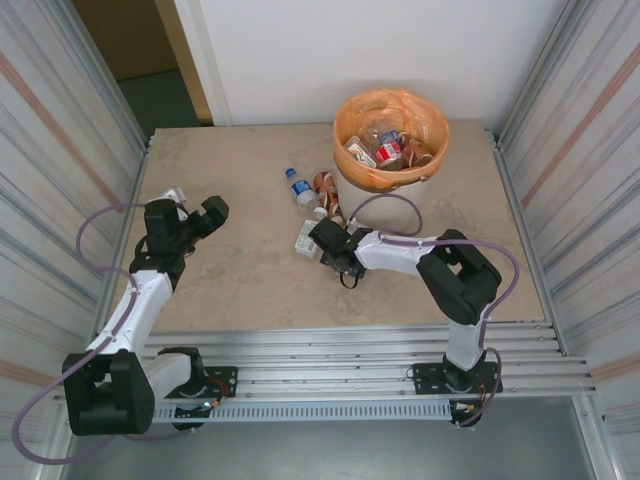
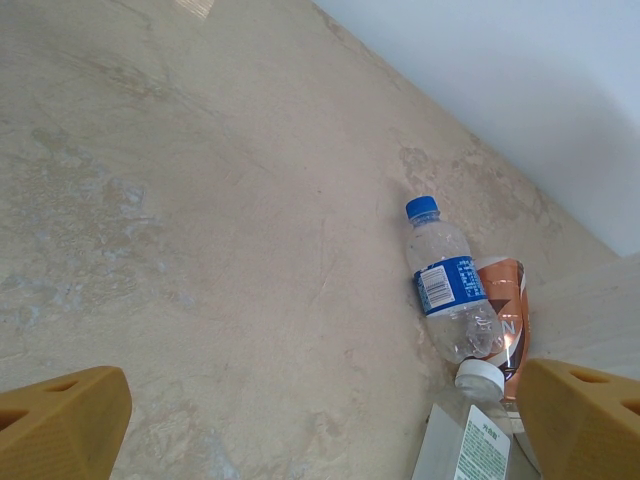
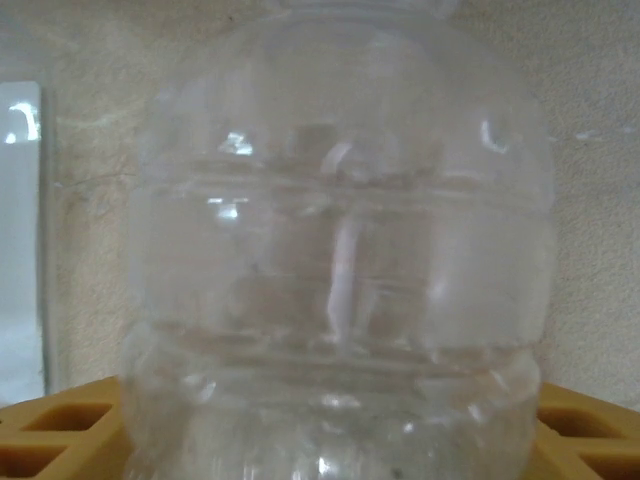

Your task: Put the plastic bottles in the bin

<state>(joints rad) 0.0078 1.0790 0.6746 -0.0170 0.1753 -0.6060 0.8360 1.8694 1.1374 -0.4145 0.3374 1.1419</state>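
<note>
I see a clear bottle (image 3: 335,250) between the fingers of my right pincer (image 1: 320,237); grip undetermined. Left pincer (image 2: 320,420) stands open.

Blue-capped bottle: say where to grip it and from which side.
Grip the blue-capped bottle across its shoulder, just below the cap, coming from above. It lies flat on the table, and a copper-labelled bottle crowds its base end.
</note>
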